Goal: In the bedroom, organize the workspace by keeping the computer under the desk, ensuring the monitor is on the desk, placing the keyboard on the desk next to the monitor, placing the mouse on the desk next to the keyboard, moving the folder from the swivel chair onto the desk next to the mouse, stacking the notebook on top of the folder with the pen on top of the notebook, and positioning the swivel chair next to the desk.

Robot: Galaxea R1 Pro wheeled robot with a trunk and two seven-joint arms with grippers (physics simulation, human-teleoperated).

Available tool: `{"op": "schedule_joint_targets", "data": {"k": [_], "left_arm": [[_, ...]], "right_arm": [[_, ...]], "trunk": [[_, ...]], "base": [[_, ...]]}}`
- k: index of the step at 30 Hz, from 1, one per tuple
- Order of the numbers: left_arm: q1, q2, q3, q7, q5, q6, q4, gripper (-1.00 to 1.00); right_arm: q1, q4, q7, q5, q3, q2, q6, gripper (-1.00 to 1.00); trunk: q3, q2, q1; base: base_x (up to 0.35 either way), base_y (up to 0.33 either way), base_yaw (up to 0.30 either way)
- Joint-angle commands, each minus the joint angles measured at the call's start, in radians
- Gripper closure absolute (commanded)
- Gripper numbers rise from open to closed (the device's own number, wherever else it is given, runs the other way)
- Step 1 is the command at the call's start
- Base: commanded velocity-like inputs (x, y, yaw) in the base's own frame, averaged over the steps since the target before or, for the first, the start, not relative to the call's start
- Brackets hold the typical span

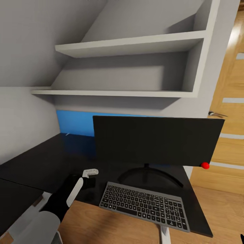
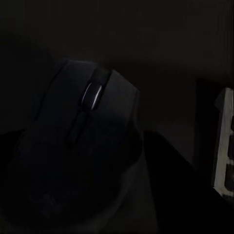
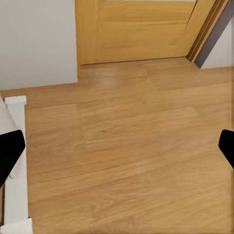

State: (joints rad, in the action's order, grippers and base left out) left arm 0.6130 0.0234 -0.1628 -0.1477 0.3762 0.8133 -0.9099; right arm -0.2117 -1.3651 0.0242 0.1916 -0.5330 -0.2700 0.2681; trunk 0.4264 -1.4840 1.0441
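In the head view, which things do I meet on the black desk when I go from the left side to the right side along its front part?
Left gripper over the mouse → keyboard.

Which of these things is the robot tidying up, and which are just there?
For the job:
monitor
keyboard
mouse
desk

Just there:
wall shelves
door
wood floor
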Motion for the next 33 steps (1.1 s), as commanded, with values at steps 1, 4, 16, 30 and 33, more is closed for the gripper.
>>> {"op": "schedule_joint_targets", "data": {"k": [1,4,16,30,33], "left_arm": [[0.001,0.001,-0.004,-0.006,0.01,0.003,-0.001,1.0],[0.001,0.0,-0.004,-0.006,0.01,0.003,-0.001,1.0],[0.001,-0.014,-0.004,-0.011,0.01,-0.009,0.063,1.0],[0.002,-0.022,-0.002,-0.009,0.01,-0.015,0.09,1.0],[0.002,-0.021,0.0,-0.008,0.011,-0.017,0.091,1.0]], "right_arm": [[0.0,-0.002,0.003,0.006,-0.001,0.0,0.005,-1.0],[0.0,-0.002,0.003,0.006,-0.001,0.0,0.006,-1.0],[0.0,-0.002,0.002,0.006,-0.002,0.0,0.006,-1.0],[0.0,-0.002,0.002,0.006,-0.002,0.0,0.005,-1.0],[0.0,-0.002,0.002,0.006,-0.002,0.0,0.005,-1.0]], "trunk": [[0.001,-0.001,0.0],[0.001,-0.001,0.0],[0.001,-0.001,0.0],[0.001,-0.001,0.0],[0.001,-0.001,0.0]], "base": [[-0.071,-0.078,0.0],[-0.041,-0.045,0.0],[-0.005,-0.006,0.0],[0.006,-0.023,0.0],[0.001,-0.003,0.0]]}}
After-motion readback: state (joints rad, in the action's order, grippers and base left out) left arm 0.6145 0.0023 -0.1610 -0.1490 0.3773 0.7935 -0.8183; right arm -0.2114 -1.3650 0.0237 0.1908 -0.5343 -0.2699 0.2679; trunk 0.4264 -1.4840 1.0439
